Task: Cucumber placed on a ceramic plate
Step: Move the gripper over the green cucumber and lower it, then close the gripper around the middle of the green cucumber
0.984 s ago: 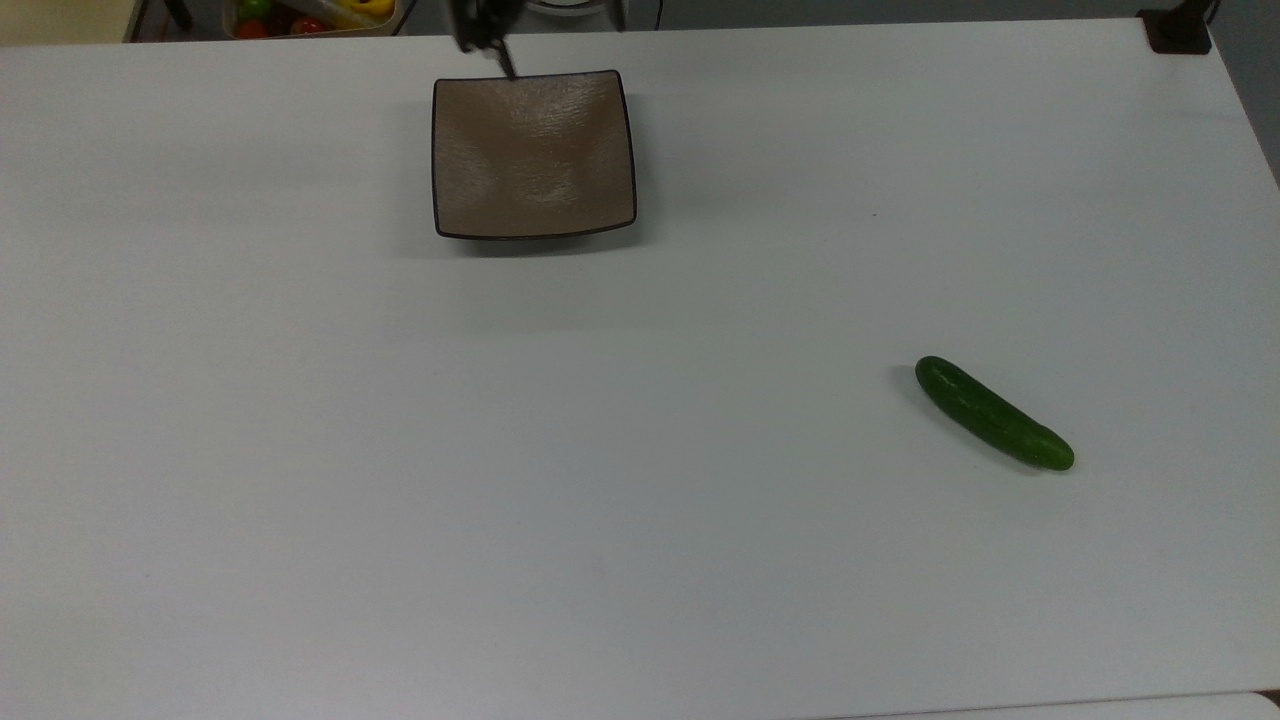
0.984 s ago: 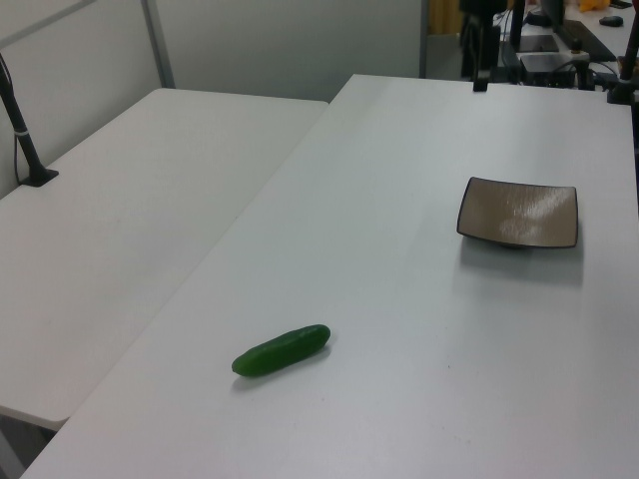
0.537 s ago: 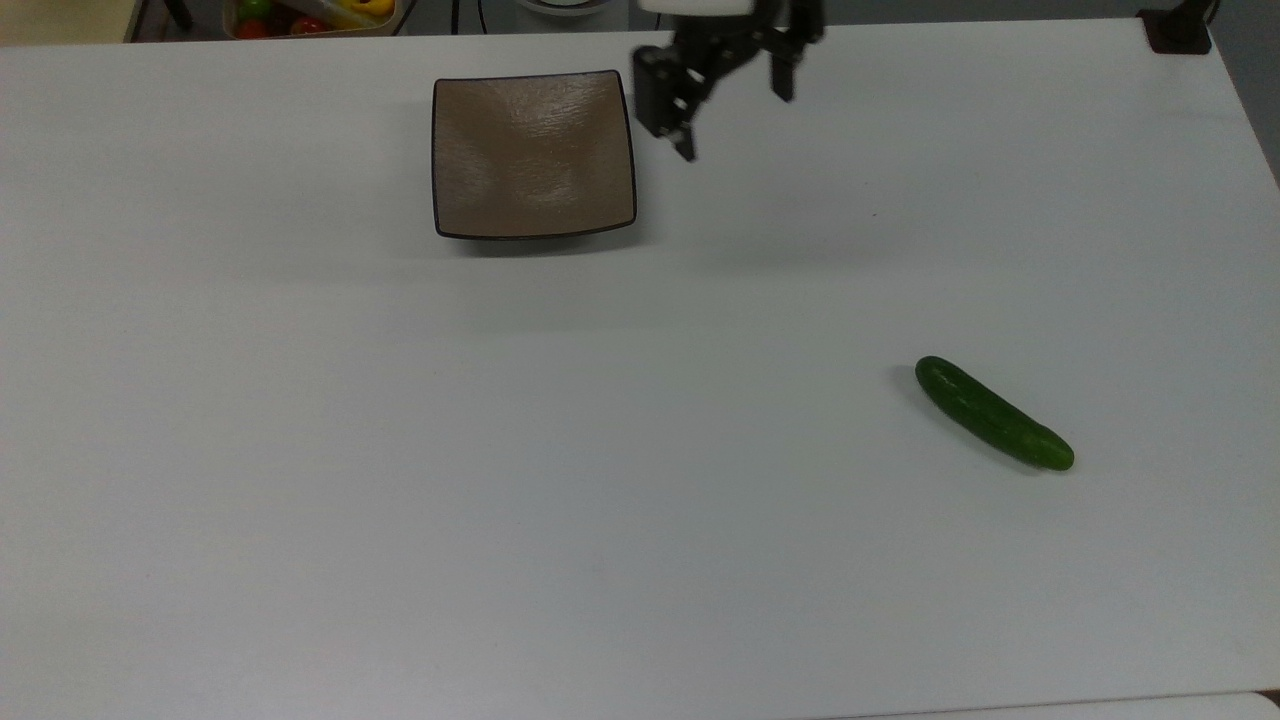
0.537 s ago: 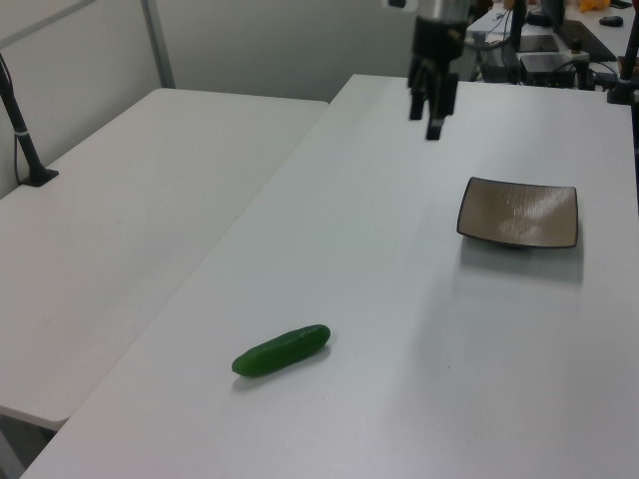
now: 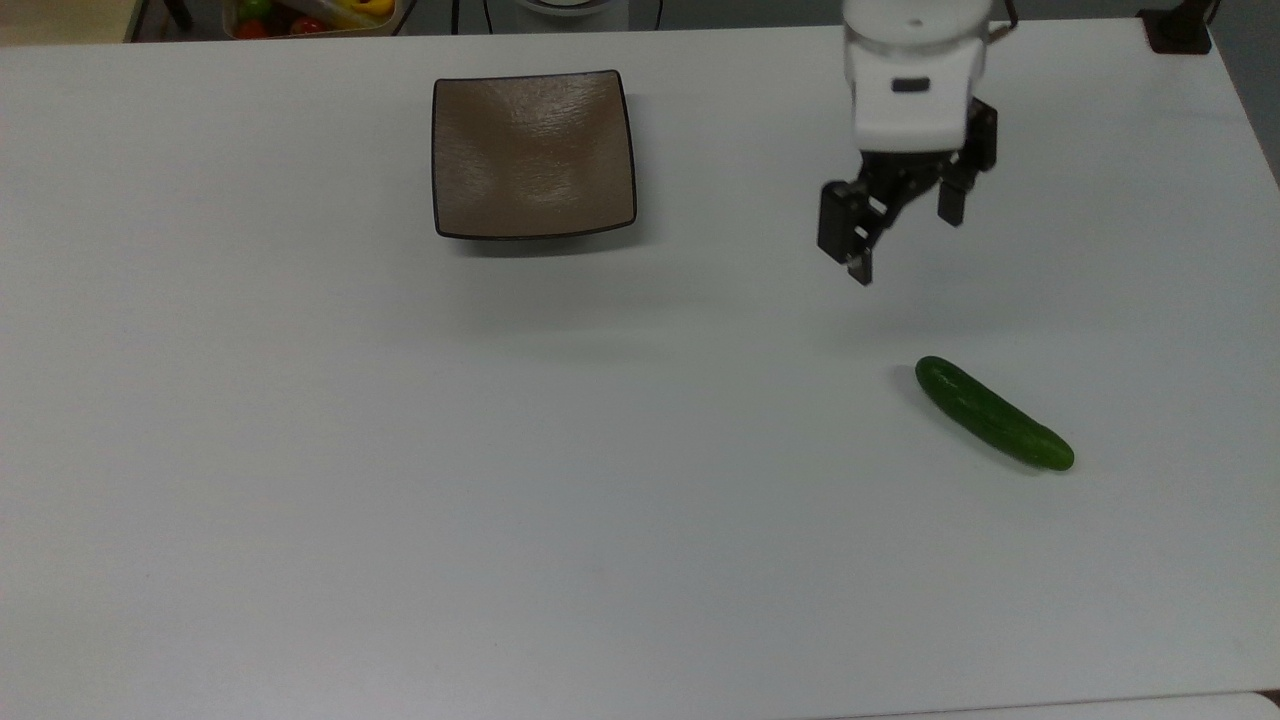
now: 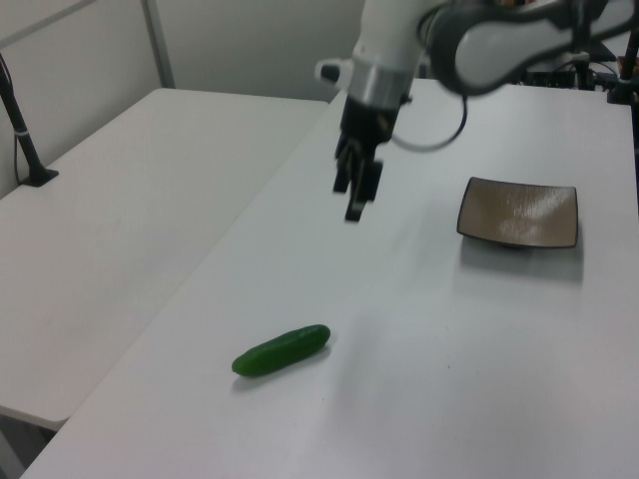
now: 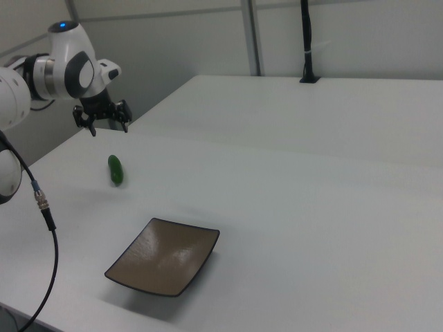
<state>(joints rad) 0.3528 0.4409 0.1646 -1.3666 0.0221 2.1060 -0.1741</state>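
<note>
The hand [image 5: 905,235] has been carried from beside the ceramic plate [image 5: 533,153] toward the cucumber [image 5: 993,413]; its fingers are spread wide, empty; the cucumber lies untouched on the surface [image 5: 400,500], well apart from the plate; grasping and placing remain undone.

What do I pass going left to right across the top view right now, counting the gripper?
Square brownish-taupe ceramic plate with a dark rim → black two-finger gripper, fingers apart and holding nothing, above the white table → small dark green cucumber, lying on the table nearest the top view's right.
</note>
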